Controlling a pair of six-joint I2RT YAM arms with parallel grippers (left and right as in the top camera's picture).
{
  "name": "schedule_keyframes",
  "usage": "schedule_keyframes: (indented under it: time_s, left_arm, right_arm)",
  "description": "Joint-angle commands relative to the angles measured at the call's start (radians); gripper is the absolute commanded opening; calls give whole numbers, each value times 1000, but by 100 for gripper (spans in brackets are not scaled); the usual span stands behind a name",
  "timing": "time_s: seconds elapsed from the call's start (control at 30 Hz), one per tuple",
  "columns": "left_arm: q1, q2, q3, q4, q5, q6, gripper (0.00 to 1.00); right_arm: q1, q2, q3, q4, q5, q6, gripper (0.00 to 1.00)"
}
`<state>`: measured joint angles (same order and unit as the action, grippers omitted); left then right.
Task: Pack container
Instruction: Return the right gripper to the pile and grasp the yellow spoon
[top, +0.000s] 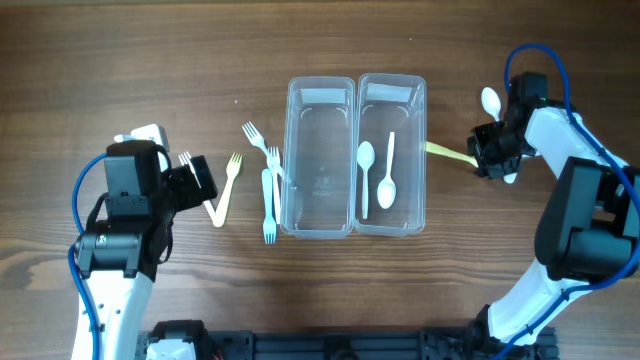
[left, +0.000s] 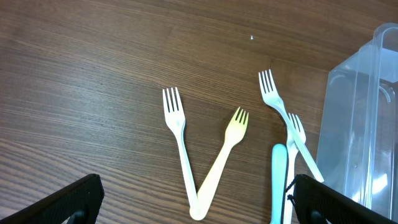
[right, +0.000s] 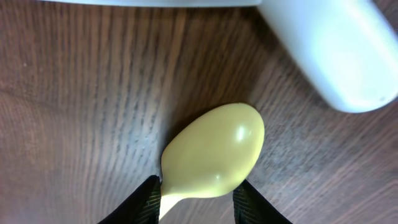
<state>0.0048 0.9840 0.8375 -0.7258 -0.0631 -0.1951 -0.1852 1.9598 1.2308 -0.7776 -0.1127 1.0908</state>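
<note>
The clear two-tub container (top: 356, 215) stands mid-table; its right tub holds two white spoons (top: 377, 172), its left tub holds nothing. It also shows at the right edge of the left wrist view (left: 364, 106). My right gripper (top: 490, 153) is to its right, shut on a yellow spoon (right: 214, 152) at the base of the bowl; the handle (top: 447, 153) points toward the container. My left gripper (top: 200, 182) is open over the crossed handles of a white fork (left: 176, 130) and a yellow fork (left: 228, 140).
More forks lie between the left gripper and the container: two white ones (left: 280, 106) and a pale blue one (left: 278, 180). A white spoon (top: 491, 100) lies beyond the right gripper and shows in the right wrist view (right: 336, 56).
</note>
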Motion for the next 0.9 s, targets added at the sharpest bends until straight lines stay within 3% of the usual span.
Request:
schedule_keyframes:
  time_s: [0.0, 0.2, 0.27, 0.43, 0.53, 0.67, 0.87]
  left_arm:
    - [-6, -1, 21, 3, -14, 16, 100]
    - [-6, -1, 21, 3, -14, 16, 100]
    - [-6, -1, 21, 3, -14, 16, 100]
    - [-6, -1, 21, 3, -14, 16, 100]
    - [-6, -1, 21, 3, -14, 16, 100]
    - [-6, -1, 21, 3, -14, 16, 100]
    - [-6, -1, 21, 3, -14, 16, 100]
  right_arm:
    - [-9, 79, -48, -18, 87, -42, 38]
    - [-9, 79, -48, 69, -45, -11, 37]
    - [-9, 79, -48, 126, -79, 12, 27]
    - [-9, 79, -48, 157, -17, -44, 24]
    - [-9, 79, -48, 150, -11, -46, 32]
    - [9, 79, -48, 124, 36, -174, 33]
    - [18, 79, -48, 48, 80, -253, 33]
